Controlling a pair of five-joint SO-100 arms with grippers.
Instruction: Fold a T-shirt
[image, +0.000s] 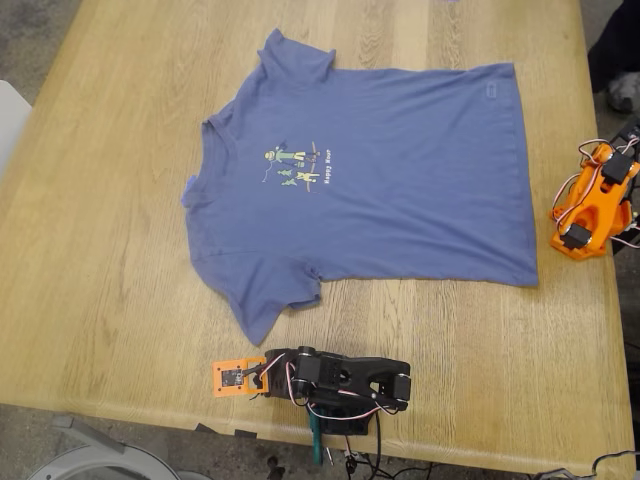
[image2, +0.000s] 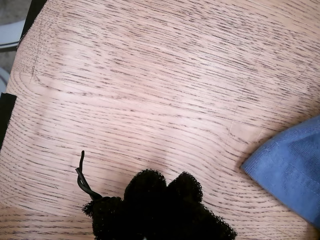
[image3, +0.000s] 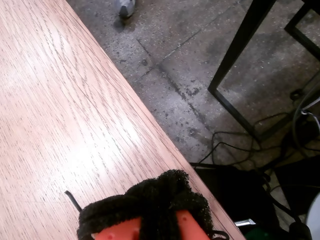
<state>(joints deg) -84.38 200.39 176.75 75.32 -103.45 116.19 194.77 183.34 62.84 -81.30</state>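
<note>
The T-shirt (image: 400, 190) lies spread flat, print (image: 295, 165) up, across the middle of the table (image: 120, 300). Its collar points toward the exterior view's left edge and its hem toward the right edge. 1 sleeve reaches toward the far edge, the other toward the near edge.

The black arm (image: 345, 382) lies folded along the near edge. The first gripper (image: 238, 377) sits just beside the near sleeve, not touching it. In its wrist view the 2 padded tips (image2: 164, 192) are pressed together on nothing, over bare wood, with the sleeve corner (image2: 295, 165) close by.

The orange arm (image: 592, 200) is folded at the right edge, near the hem but apart from it. The second gripper (image3: 165, 187) looks clenched too, holding nothing, and hangs over that edge with the floor (image3: 200, 75) beyond.
</note>
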